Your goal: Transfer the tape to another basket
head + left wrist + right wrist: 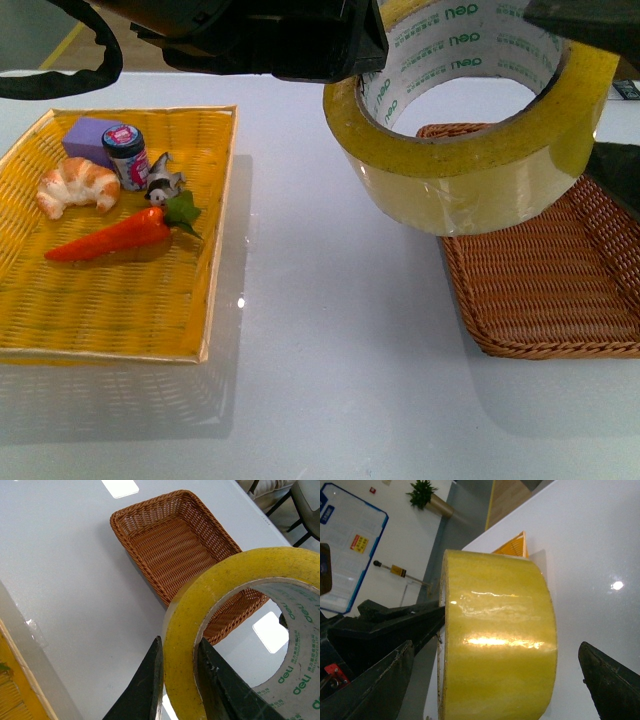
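The tape point(470, 170), a wide yellowish roll with a white core and green lettering, hangs in the air over the near left end of the brown wicker basket point(545, 350). My left gripper point(179, 647) is shut on the tape point(225, 580), one finger inside the ring and one outside. Below it lies the basket point(170, 545), with nothing in it. My right gripper point(495, 680) is open; its two dark fingers stand wide on either side of the tape point(500, 645) without touching it. In the front view the right gripper's body point(585, 20) shows only at the top right.
A flat yellow woven tray point(215, 230) lies at the left. It holds a croissant point(78, 185), a carrot point(115, 235), a purple block point(88, 135), a small jar point(127, 155) and a little figure point(163, 180). White table shows between tray and basket.
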You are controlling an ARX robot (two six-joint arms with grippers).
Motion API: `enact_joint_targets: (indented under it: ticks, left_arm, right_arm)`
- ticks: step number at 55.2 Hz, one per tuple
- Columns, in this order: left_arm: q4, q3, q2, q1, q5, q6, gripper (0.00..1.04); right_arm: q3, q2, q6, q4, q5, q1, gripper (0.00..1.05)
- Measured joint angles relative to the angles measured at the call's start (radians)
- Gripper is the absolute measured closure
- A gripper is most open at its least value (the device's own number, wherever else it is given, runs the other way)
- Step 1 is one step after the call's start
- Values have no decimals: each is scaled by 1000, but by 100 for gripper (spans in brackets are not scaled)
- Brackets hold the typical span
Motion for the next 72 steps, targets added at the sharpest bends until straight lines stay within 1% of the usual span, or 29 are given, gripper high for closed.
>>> enact_joint_targets:
  ticks: [9,27,31,40,43,52,54,64,65,67,68,70,72]
  left_arm:
    - [0,0,1,0,1,-4,91]
    - [0,0,1,0,5,-10,91]
    - [0,0,1,0,7,-13,91]
    - [0,0,1,0,8,-17,90]
    - [0,0,1,0,12,-23,84]
    - [0,0,-2,0,28,-36,59]
    - [0,0,-3,0,29,-37,56]
    - [0,0,-30,8,29,-39,29]
    - [0,0,-40,10,29,-39,24]
    - [0,-2,-56,15,29,-39,17]
    - [0,-3,-60,16,30,-39,15]
    - [1,-8,-79,24,31,-39,9]
    - [2,-14,-94,31,32,-39,7]
  right_arm:
    - [0,20,12,0,3,23,9]
    - [0,23,29,1,7,33,54]
    - [0,23,38,5,7,33,56]
    - [0,23,43,6,7,33,56]
    - [0,23,43,6,6,33,56]
    - [-5,30,40,5,7,34,57]
    - [-5,30,40,5,6,34,57]
    - [-5,30,40,5,6,29,57]
    - [-6,30,40,5,6,26,57]
    - [-8,29,40,5,5,19,57]
    - [-8,29,40,5,3,14,57]
    - [-11,27,43,5,2,5,57]
    - [-13,25,44,5,1,-3,57]
